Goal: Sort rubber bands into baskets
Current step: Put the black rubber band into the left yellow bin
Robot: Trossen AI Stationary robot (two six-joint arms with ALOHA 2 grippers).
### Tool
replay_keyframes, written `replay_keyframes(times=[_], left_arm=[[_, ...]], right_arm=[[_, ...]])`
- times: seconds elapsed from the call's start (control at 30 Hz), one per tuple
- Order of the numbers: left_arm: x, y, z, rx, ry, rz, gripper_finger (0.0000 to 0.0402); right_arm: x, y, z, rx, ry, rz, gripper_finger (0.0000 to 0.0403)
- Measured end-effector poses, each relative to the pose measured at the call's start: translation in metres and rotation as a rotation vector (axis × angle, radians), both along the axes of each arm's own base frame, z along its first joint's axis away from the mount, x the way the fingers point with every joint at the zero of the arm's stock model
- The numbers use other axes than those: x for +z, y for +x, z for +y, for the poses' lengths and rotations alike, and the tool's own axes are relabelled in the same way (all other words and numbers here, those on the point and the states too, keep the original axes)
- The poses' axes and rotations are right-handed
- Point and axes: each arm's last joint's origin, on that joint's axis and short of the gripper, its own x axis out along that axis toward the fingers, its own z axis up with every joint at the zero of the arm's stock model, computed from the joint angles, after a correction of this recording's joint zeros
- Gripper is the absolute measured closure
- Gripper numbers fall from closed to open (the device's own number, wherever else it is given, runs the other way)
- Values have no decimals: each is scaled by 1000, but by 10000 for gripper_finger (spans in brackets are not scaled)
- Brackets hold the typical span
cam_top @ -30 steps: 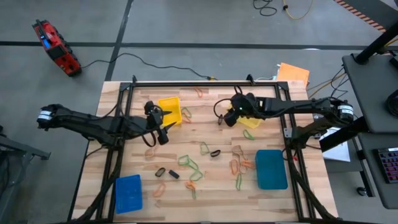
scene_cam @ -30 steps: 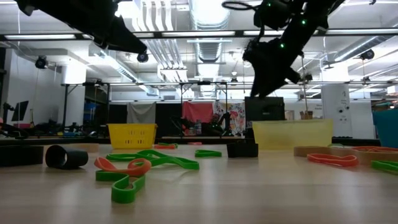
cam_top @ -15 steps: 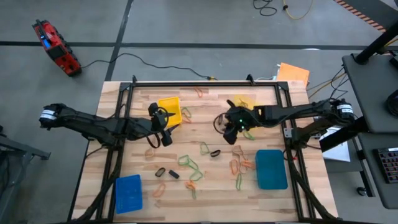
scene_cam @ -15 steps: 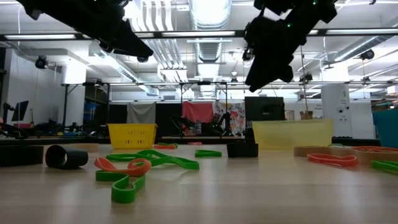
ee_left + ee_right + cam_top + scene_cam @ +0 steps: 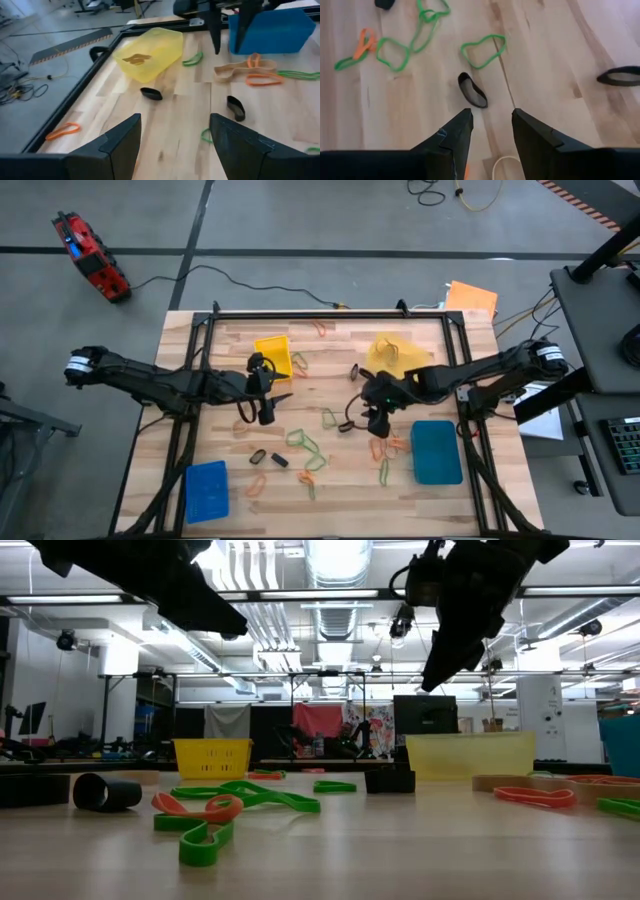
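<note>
— Four baskets, right? Where do they sit?

— Yes. On the wooden counter [image 5: 330, 480], the bright yellow basket [image 5: 273, 356] is near the far edge on the left half, the pale yellow basket [image 5: 393, 356] is at the far edge on the right half, the bright blue basket [image 5: 206, 491] is in the near left corner, and the teal basket [image 5: 436, 451] is on the near right side.

— And the rubber bands?

— Most are scattered across the middle and near half of the counter: green rubber bands [image 5: 306, 445], orange rubber bands [image 5: 392, 444] beside the teal basket, and tan ones [image 5: 258, 484] near the bright blue basket. One black band [image 5: 346, 426] lies close to the right arm's tip. The pale yellow basket holds something tan, seen through its side from the left wrist.

— Where is the right gripper [image 5: 370, 421]?

— Over the middle of the counter, above the surface, its fingers partly apart with nothing between them. From its wrist camera, that black band [image 5: 472, 90] lies on the wood just ahead of the fingertips [image 5: 457, 125].

— And the left gripper [image 5: 272, 406]?

— Just in front of the bright yellow basket, raised off the counter, fingers spread wide and empty.
</note>
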Motion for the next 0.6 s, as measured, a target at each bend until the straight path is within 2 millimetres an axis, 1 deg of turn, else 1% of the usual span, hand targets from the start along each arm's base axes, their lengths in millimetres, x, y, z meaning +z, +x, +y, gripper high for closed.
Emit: replay_keyframes(times=[0.33,0.47,0.6], left_arm=[[0,0,-1,-29,-16,1,182],[2,1,-3,-76,-74,-28,182],[-1,9,-10,-121,-128,-70,182]], right_arm=[[-6,0,18,6,-50,15,246],[-6,-2,26,8,-30,21,246],[-8,-8,35,11,-8,73,247]])
